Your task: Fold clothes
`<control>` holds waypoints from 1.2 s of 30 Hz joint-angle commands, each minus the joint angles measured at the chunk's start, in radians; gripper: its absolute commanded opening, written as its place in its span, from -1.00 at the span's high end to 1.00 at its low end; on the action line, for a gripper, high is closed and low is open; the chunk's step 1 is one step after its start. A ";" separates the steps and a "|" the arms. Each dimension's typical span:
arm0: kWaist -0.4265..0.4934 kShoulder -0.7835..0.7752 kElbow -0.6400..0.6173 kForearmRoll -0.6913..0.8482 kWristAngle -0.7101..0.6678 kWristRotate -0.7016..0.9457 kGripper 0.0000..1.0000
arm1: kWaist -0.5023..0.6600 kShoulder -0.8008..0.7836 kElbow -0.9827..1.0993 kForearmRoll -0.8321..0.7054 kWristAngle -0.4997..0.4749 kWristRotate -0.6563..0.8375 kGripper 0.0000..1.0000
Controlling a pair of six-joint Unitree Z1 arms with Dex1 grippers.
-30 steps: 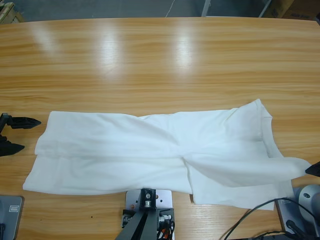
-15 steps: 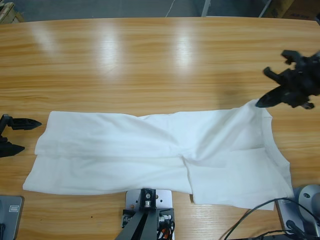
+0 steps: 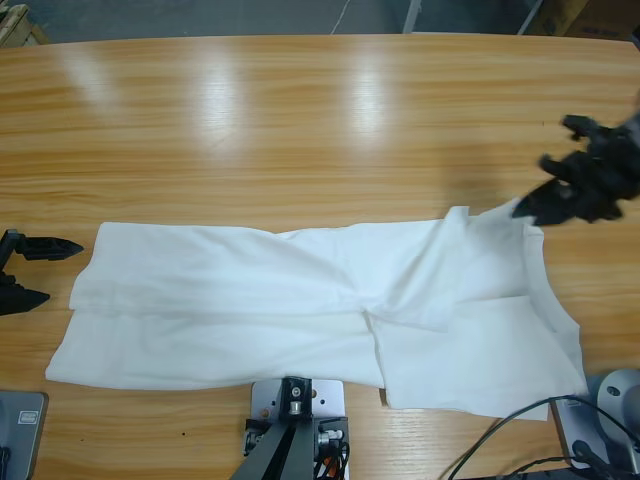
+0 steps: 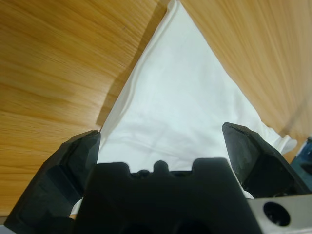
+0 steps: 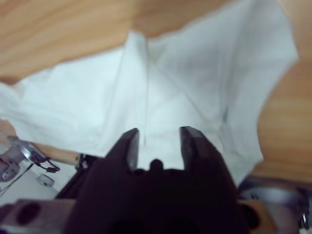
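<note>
T-shirt (image 3: pixel 300 300) flat on table (image 3: pixel 300 120), left gripper (image 3: pixel 25 268) wide, edge-cropped, right gripper (image 3: pixel 560 200) blurred, jaws parted.

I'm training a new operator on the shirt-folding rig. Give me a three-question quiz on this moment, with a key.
1. True or false: the left gripper is gripping the T-shirt.
2. Which gripper is over the shirt's upper right corner in the high view? A) left B) right C) neither
3. Fill in: the shirt lies on a wooden ____.

Key:
1. False. In the high view it sits off the shirt's left edge with its jaws apart and nothing between them.
2. B. The right gripper is at that corner, where a raised fold of cloth runs toward it; it is not pinching the cloth.
3. Table.
</note>
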 commanded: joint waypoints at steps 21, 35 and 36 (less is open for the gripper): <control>0.006 0.025 0.042 -0.044 0.011 0.031 -0.95 | 0.114 0.025 0.455 -0.574 0.079 -0.156 -0.70; 0.006 0.034 0.056 -0.066 0.010 0.030 -0.97 | 0.116 0.006 0.239 -0.017 0.081 -0.145 -0.45; 0.006 0.033 0.057 -0.066 0.008 0.030 -0.97 | 0.116 0.025 0.227 0.004 0.079 -0.143 -0.48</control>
